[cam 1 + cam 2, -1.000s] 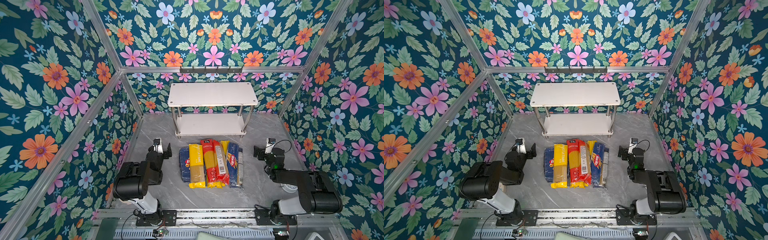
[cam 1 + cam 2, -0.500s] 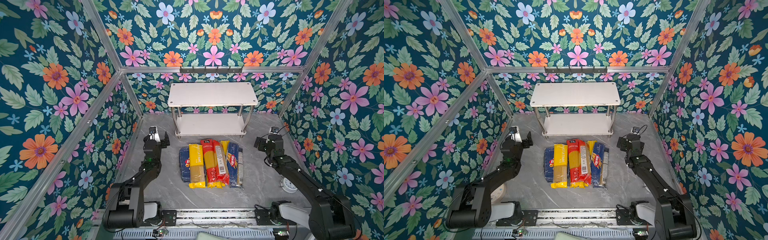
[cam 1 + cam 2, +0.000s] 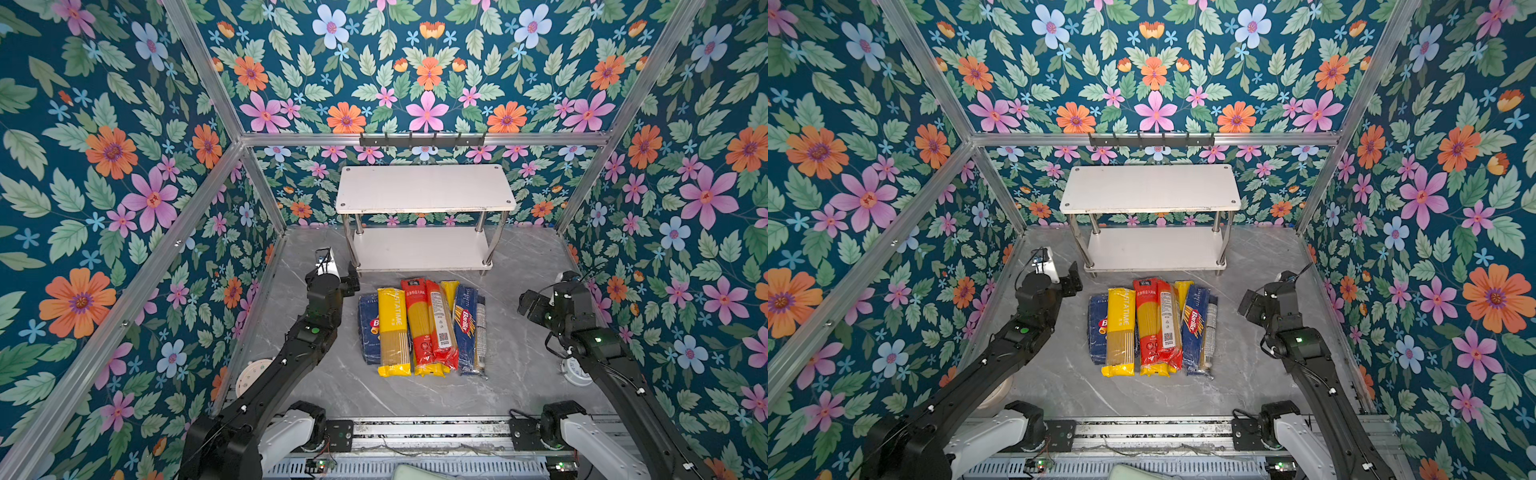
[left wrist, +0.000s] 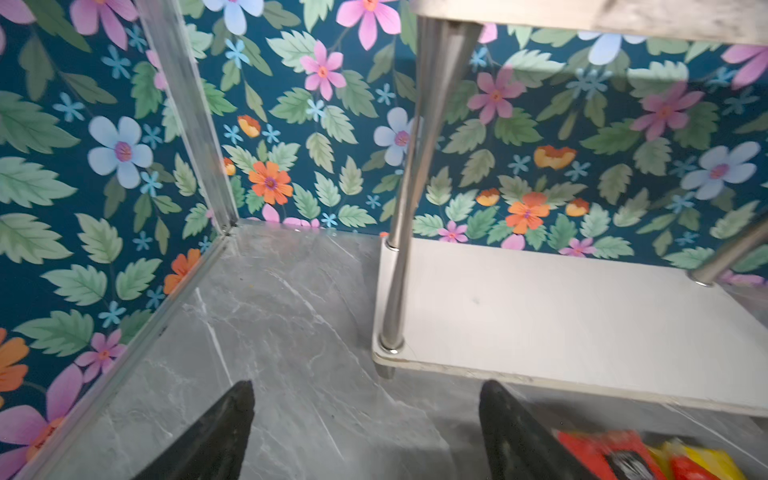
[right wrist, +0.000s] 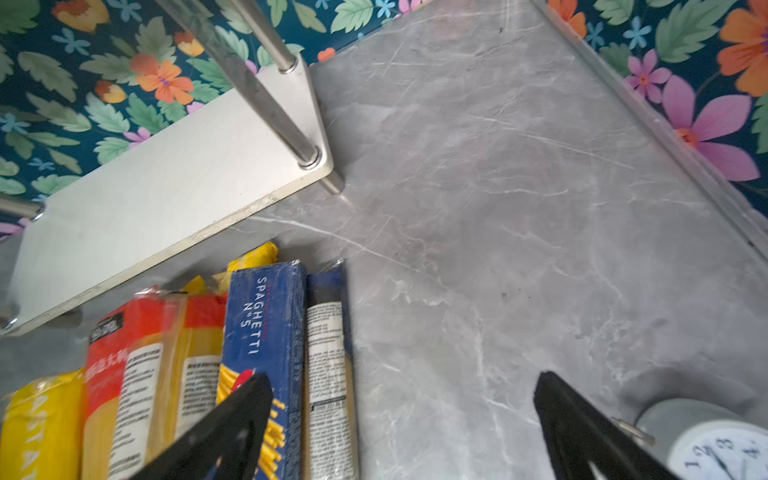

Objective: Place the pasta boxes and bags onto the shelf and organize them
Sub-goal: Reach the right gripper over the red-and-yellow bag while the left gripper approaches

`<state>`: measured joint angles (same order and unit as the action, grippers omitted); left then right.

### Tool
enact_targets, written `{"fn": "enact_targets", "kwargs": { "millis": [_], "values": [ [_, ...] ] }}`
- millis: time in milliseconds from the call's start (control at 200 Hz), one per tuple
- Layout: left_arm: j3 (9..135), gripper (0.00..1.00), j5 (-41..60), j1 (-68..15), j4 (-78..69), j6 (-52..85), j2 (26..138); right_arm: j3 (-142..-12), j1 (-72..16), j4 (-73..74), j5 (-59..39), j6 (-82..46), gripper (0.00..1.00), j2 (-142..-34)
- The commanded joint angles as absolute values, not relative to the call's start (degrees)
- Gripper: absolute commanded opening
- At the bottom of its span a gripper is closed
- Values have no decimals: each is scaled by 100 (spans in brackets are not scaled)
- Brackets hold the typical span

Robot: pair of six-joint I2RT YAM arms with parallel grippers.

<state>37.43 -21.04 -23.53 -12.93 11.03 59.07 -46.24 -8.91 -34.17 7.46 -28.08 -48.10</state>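
The shelf (image 3: 424,191) stands at the back with both white boards bare; its lower board (image 4: 561,316) shows at the right of the left wrist view. In front of it the bags lie side by side: a yellow Pastatime bag (image 3: 392,328), two red bags (image 3: 430,324), the blue Barilla bag (image 3: 465,324) and a clear bag (image 3: 480,328). The blue pasta box (image 3: 368,328) lies under the yellow bag at the pile's left edge. My left gripper (image 3: 353,282) hovers open by the shelf's front left leg. My right gripper (image 3: 528,305) hangs open to the right of the pile.
A white clock (image 3: 577,372) lies on the grey marble floor under the right arm, and a round white disc (image 3: 253,372) under the left arm. A black hook rail (image 3: 422,139) runs along the back wall. Floral walls close in three sides.
Both arms have unfolded from their low resting pose and reached forward. The left gripper has come up beside the shelf's left leg; the right one now stands beside the pile's right edge.
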Motion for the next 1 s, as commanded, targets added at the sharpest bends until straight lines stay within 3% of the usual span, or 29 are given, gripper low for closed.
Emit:
{"fn": "enact_targets", "kwargs": {
  "millis": [0,115,245,310,380,725,995],
  "values": [
    [3812,87,-2526,-2716,-614,1543,5765,-4820,-950,-4028,392,-2943,99,-4875],
    [3961,87,-2736,-3055,-171,1720,5678,-5188,-1216,-4638,503,-3087,99,-5228],
    [4157,86,-2961,-3297,437,1925,5586,-5750,-2552,-5243,1627,-3186,99,-5925],
    [4170,94,-3019,-3369,632,2077,5474,-5937,-3041,-5336,1819,-3272,99,-6244],
    [4136,98,-3014,-3426,717,2169,5323,-5962,-3396,-5158,1746,-3312,99,-6466],
    [4269,100,-2765,-3567,1119,2391,5275,-6223,-4327,-4601,1006,-3722,98,-7302],
    [4523,100,-2576,-3638,1633,2394,5464,-6524,-4587,-4301,339,-3900,95,-8309]
  ]
}}
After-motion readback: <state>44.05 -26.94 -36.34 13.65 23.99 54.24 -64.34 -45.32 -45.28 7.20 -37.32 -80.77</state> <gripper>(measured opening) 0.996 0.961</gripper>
